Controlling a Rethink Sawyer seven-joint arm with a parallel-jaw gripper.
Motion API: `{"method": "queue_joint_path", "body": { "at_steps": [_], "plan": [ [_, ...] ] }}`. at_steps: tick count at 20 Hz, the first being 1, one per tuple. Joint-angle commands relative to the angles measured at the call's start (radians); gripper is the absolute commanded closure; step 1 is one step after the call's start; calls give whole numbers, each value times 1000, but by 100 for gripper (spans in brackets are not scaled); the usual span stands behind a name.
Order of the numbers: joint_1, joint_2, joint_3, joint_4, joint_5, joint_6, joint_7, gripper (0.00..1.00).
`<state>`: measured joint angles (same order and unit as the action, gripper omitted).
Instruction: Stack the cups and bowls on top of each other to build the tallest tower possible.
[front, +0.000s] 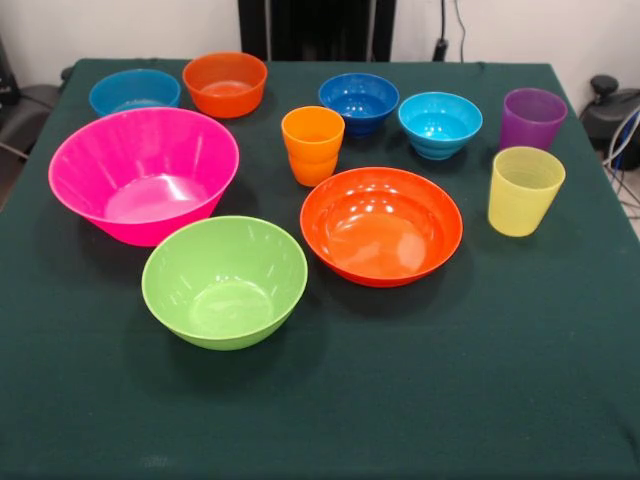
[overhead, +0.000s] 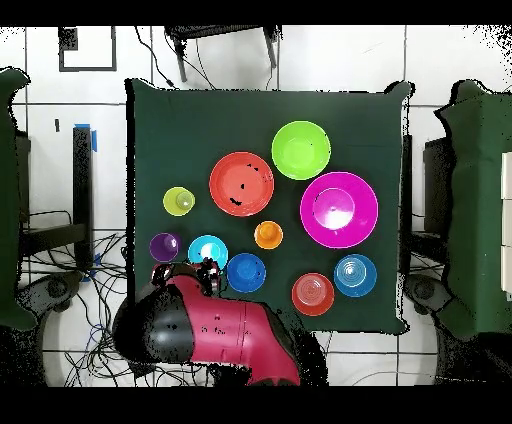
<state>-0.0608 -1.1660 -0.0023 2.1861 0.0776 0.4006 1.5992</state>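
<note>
**Nothing stacked, arm drawn back at the counter's edge**

Every piece sits apart on the green counter (front: 520, 380). The pink bowl (front: 143, 172), lime bowl (front: 224, 280) and shallow orange bowl (front: 381, 224) fill the middle. The orange cup (front: 312, 145) stands between them and the dark blue bowl (front: 358, 102). The yellow cup (front: 524, 189) and purple cup (front: 531, 117) stand to one side. The hand (overhead: 205, 272) hovers beside the cyan bowl (overhead: 207, 250); its fingers are wide apart.
</note>
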Motion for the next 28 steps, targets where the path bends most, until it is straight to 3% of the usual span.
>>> {"method": "queue_joint_path", "body": {
  "at_steps": [1, 3, 5, 13, 18, 25, 28],
  "plan": [
    [-22, 183, 68, 76, -8, -151, 176, 0],
    [-10, 202, 50, 59, -23, -154, 175, 0],
    [-20, 269, 47, 35, -48, -201, 157, 0],
    [-26, 436, 39, -13, -64, -360, 157, 0],
    [-20, 579, 35, -77, -69, -471, 156, 0],
    [-50, 632, 48, -115, -80, -569, 162, 0],
    [-97, 620, 87, -121, -53, -505, 164, 0]
  ]
}}
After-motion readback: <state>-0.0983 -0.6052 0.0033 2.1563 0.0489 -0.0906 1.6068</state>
